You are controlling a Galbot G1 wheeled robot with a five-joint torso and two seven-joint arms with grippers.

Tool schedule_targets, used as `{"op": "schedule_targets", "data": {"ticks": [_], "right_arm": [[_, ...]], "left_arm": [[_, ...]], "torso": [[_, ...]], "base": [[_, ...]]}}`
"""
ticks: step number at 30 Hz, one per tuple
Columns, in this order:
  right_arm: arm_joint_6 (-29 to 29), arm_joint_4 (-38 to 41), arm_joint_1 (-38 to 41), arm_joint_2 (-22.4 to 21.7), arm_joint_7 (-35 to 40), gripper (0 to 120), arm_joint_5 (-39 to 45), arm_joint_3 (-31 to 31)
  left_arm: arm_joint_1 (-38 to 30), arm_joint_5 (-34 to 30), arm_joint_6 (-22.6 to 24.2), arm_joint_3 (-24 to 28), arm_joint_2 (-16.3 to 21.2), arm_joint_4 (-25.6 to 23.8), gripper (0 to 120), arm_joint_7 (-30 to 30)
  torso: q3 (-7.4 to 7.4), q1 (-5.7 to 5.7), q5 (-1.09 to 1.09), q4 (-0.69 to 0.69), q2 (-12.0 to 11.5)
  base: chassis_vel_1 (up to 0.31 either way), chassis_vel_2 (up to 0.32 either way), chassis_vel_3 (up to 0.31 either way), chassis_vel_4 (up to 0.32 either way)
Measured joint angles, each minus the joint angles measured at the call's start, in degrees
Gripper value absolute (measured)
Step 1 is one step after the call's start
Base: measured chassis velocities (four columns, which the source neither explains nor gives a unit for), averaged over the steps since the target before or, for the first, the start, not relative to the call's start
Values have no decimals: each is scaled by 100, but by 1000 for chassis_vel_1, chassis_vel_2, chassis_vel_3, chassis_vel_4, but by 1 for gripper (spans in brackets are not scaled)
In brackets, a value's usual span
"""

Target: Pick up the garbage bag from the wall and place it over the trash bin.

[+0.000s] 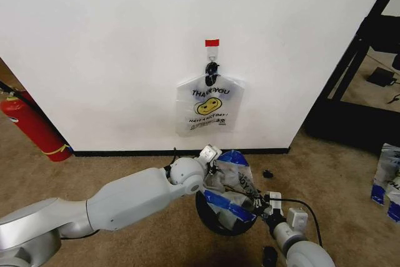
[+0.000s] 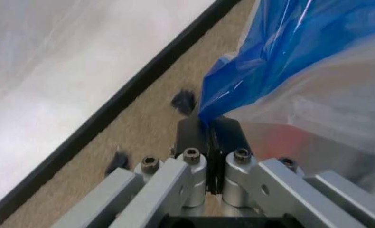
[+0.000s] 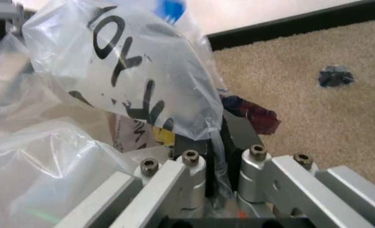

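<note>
You have the garbage bag (image 1: 228,182) spread over the trash bin (image 1: 215,220), which stands on the carpet (image 1: 125,164) just out from the wall (image 1: 125,42), below the hook (image 1: 212,67). The left gripper (image 2: 208,130) sits at the bin's wall-side rim, its fingers pressed together on a blue edge of the bag. The right gripper (image 3: 214,137) is at the bin's right-hand rim, fingers clamped on clear printed film. A second smiley bag (image 1: 209,104) hangs from the hook under the red tape (image 1: 212,42), close above the bin. Bare carpet lies open between the bin and the baseboard (image 1: 125,152), apart from two small dark scraps (image 2: 182,100). A fire extinguisher (image 1: 34,126) leans well off to the bin's left; a black frame (image 1: 350,67) stands off to its right. Most of the bin's rim and mesh is hidden under the plastic, so you cannot tell how far the bag sits around it
</note>
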Motion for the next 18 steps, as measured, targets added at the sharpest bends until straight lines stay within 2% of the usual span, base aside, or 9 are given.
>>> {"op": "schedule_targets", "data": {"ticks": [8,18], "right_arm": [[261,-124,53,137,-110,1,321,84],[337,-278,155,401,-183,1,1135,205]], "left_arm": [[20,-166,50,-122,348,-66,0,68],[502,-220,71,-438,707,23,0,267]], "torso": [[0,0,0,0,0],[-1,0,-2,-1,0]], "base": [[0,0,0,0],[0,0,0,0]]}}
